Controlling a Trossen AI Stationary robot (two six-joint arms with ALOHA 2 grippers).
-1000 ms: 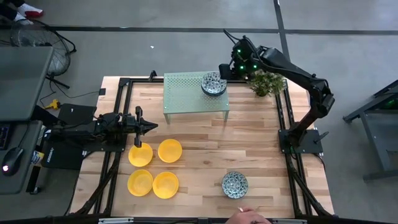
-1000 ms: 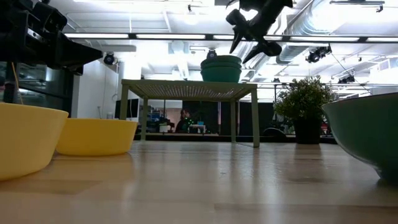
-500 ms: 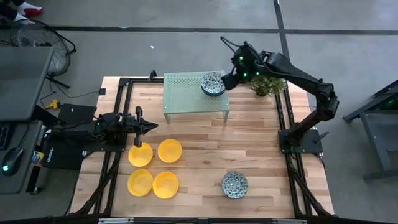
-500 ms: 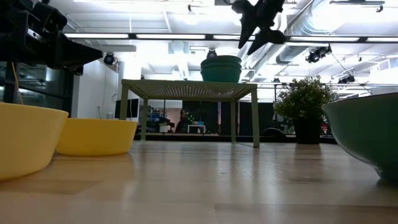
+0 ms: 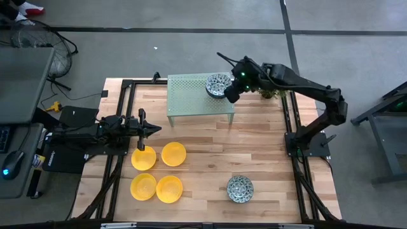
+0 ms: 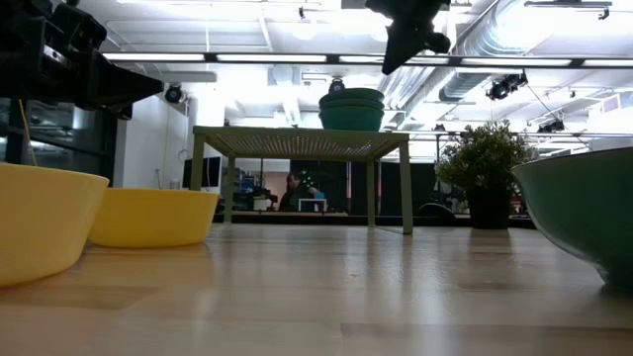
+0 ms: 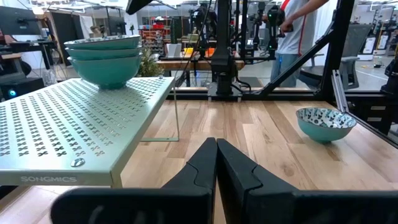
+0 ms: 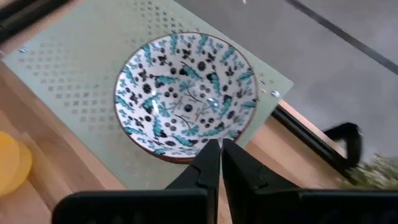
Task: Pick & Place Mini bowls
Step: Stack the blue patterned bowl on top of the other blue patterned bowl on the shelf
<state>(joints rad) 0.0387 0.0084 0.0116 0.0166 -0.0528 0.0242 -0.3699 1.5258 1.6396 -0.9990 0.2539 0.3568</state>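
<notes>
Bowl (image 5: 236,189) near the front edge sits nearer my right gripper (image 5: 230,97), jaws together above the rack (image 5: 191,95) stack (image 5: 217,85).

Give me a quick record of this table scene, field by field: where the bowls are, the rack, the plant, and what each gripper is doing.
Patterned bowls on rack: stack of three at the corner of the green rack
Patterned bowl on table: one, alone near the front edge
Yellow bowls: four grouped on the wooden table, left of centre
Plant: small potted plant beside the rack
Right gripper: shut, empty, above the stack's rim
Left gripper: shut, empty, waiting low above the table near the yellow bowls
</notes>
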